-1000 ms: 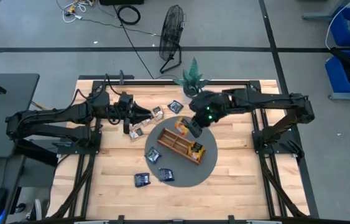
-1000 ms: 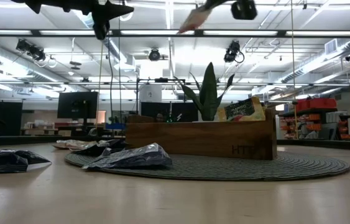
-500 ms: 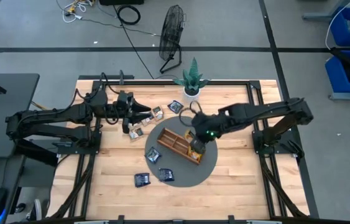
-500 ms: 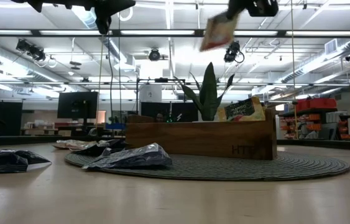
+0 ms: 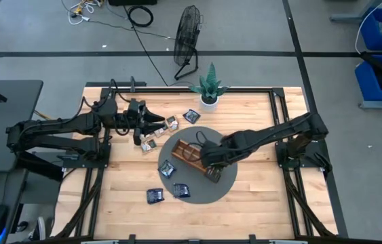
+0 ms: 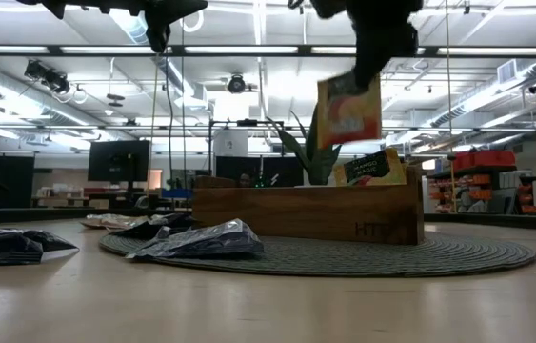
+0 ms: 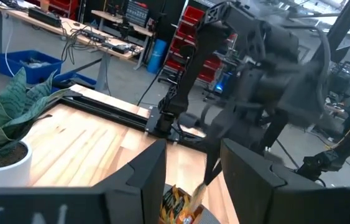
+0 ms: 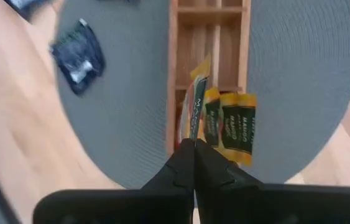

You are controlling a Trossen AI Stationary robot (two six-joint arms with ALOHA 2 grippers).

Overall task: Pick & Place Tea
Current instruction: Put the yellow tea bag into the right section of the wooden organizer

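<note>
My right gripper [image 6: 370,59] [image 8: 190,148] hovers over the long wooden tray [image 5: 189,154] [image 6: 306,214] on the round grey mat [image 5: 197,188]. It is shut on a yellow-orange tea sachet [image 6: 348,110], seen edge-on in the right wrist view [image 8: 194,106]. More yellow sachets [image 8: 230,124] [image 6: 374,168] stand in the tray's end compartment. My left gripper [image 5: 158,122] [image 7: 193,180] is open and level, raised over the table's far left, holding nothing. Dark loose sachets [image 5: 155,195] [image 5: 181,190] [image 5: 167,169] lie flat on the table and mat. My right gripper pinches the sachet's top edge [image 6: 361,80] [image 8: 193,132] between its two fingers, which come from above and point steeply down. The sachet hangs upright below the fingers, clear of the tray, over the compartment that holds the other yellow sachets.
Pale and dark sachets [image 5: 170,123] [image 5: 150,144] [image 5: 191,116] lie below and beside my left gripper. A potted plant [image 5: 208,85] stands at the table's far edge, with a fan [image 5: 187,41] on the floor beyond. Bare wood shows on the near and right parts of the table.
My right gripper has come down and toward the table's near edge, to a place over the tray, and has tipped to point more steeply down. The sachet has travelled with it and now hangs upright just above the tray.
</note>
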